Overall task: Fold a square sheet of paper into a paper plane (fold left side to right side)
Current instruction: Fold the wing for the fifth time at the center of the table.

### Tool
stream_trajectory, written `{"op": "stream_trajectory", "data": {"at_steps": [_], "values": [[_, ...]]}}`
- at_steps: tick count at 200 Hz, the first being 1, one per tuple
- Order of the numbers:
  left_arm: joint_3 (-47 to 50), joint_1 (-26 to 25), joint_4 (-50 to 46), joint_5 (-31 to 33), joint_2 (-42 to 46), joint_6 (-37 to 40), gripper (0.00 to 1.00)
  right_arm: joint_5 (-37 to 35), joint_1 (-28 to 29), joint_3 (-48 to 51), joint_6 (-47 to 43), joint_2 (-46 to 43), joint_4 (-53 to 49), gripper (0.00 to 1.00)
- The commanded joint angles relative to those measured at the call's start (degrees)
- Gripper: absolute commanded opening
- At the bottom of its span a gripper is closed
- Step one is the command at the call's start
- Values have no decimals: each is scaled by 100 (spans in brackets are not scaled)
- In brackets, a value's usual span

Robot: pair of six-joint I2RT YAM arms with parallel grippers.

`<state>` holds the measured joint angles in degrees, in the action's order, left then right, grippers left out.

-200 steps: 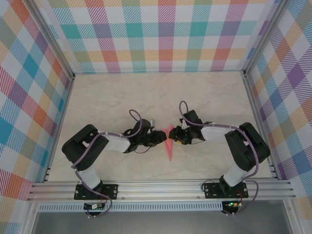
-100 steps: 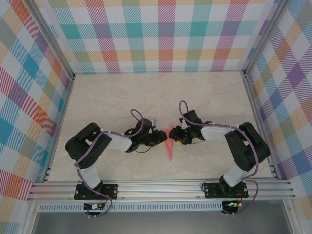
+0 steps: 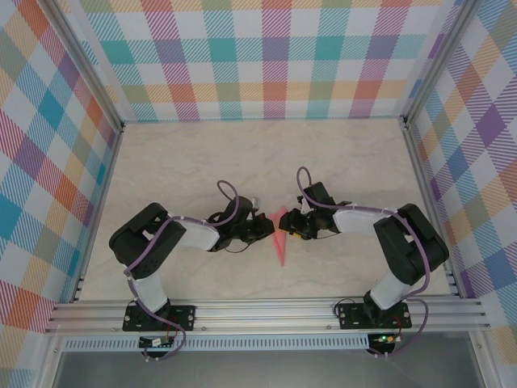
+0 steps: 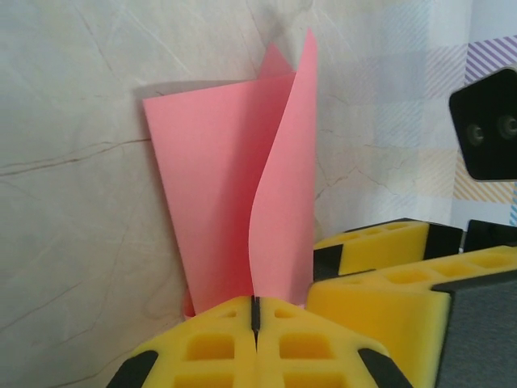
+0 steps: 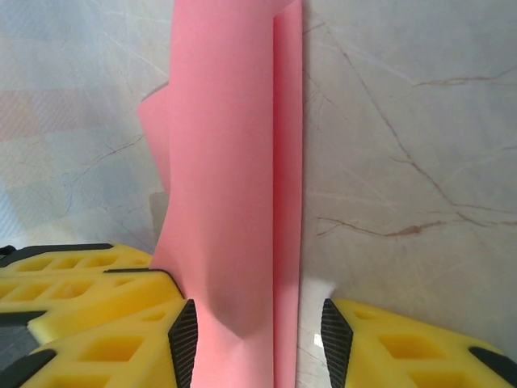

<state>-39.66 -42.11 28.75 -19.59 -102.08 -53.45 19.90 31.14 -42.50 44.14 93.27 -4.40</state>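
The left gripper (image 4: 254,314) is clamped shut on the raised flap of the paper plane (image 4: 214,186) just past its tips; the right gripper (image 5: 257,331) straddles it, jaws apart. If nothing pins it, I reckon pulling the flap drags everything and skews the crease

Bright, even light, soft shadows; the wrist views blur slightly, perhaps from closeness.

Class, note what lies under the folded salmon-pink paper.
Pale marbled tabletop runs up to the edges of the folded salmon-pink paper; nothing else shows. The surface directly beneath is covered by the paper itself.
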Motion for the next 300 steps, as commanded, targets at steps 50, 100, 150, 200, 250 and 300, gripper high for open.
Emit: {"op": "stream_trajectory", "data": {"at_steps": [50, 100, 150, 200, 250, 300], "values": [[-158, 93, -124, 136, -196, 317, 0, -32, -143, 71, -123, -658, -349, 49], [-181, 97, -135, 150, -261, 336, 0, 205, -141, 195, 54, -773, 119, 38], [-206, 96, -173, 156, -290, 353, 0, 559, -138, -36, 340, -267, 818, 29], [-205, 92, -281, 228, -259, 423, 0, 393, -133, -460, 300, 276, 621, 28], [-223, 93, -387, 279, -259, 485, 0, 277, -108, -684, 101, 542, 316, 28], [-250, 91, -527, 368, -294, 527, 0, 128, -108, -746, -74, 620, 70, 29]]}}
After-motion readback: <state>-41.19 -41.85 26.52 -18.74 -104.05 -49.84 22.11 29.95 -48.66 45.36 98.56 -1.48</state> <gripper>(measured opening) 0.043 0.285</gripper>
